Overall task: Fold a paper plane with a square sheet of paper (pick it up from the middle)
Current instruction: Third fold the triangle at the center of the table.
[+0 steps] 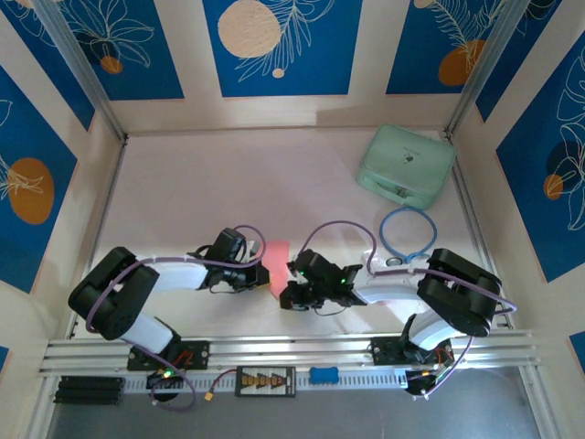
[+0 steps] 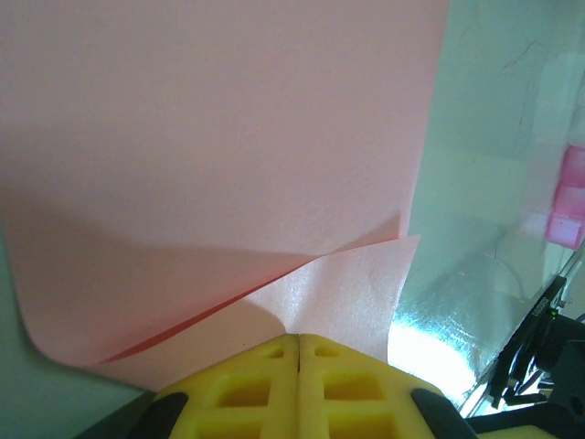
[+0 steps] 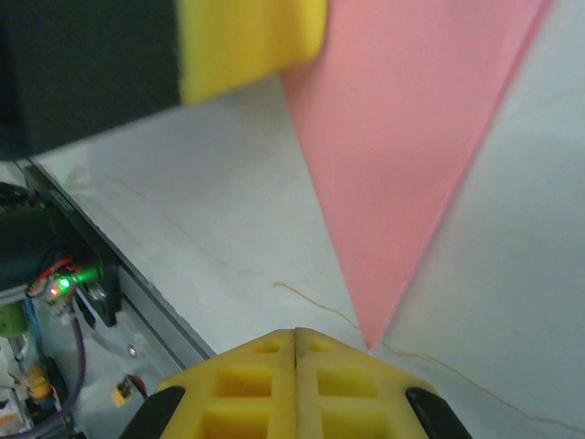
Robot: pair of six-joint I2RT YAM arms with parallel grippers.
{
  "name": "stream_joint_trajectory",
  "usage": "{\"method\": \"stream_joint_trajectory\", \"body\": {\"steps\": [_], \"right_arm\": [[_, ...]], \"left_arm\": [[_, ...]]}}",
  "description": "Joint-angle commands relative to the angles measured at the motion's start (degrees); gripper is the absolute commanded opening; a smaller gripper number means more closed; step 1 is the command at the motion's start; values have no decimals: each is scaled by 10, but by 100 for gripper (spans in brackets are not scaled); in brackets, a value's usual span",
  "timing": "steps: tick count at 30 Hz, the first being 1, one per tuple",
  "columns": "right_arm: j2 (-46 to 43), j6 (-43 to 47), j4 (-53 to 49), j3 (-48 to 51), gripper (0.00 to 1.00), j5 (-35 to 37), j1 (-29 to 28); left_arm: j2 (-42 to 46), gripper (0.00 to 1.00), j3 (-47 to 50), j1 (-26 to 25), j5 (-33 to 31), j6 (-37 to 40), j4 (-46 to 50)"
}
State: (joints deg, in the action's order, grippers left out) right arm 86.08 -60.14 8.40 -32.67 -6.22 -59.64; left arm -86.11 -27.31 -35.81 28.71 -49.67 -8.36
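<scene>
Before the shut green case, left fingers pinch the paper; right fingers are together.

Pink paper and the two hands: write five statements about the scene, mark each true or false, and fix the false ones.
1. The left hand has its fingers shut together. True.
2. The square sheet of paper has no fold in it. False: one layer is folded over another along a slanting crease.
3. The right hand is wide open. False: its fingers are shut together.
4. The mint-green case sits at the table's far right. True.
5. The blue cable loop lies on the paper. False: it lies apart from it, just in front of the case.
</scene>
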Motion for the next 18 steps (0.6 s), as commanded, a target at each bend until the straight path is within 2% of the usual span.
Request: {"method": "stream_joint_trajectory", "body": {"steps": [1, 5, 11, 18], "right_arm": [[22, -18, -1, -30, 5, 18, 10], [50, -21, 32, -40, 5, -4, 33], [95, -20, 30, -62, 7, -32, 42], [88, -49, 45, 17, 6, -24, 14]], "left_arm": [[-1, 0, 20, -4, -55, -6, 26], [0, 0, 23, -3, -57, -7, 20], [-5, 0, 24, -5, -52, -11, 7], [1, 0, 24, -5, -57, -10, 13]]}}
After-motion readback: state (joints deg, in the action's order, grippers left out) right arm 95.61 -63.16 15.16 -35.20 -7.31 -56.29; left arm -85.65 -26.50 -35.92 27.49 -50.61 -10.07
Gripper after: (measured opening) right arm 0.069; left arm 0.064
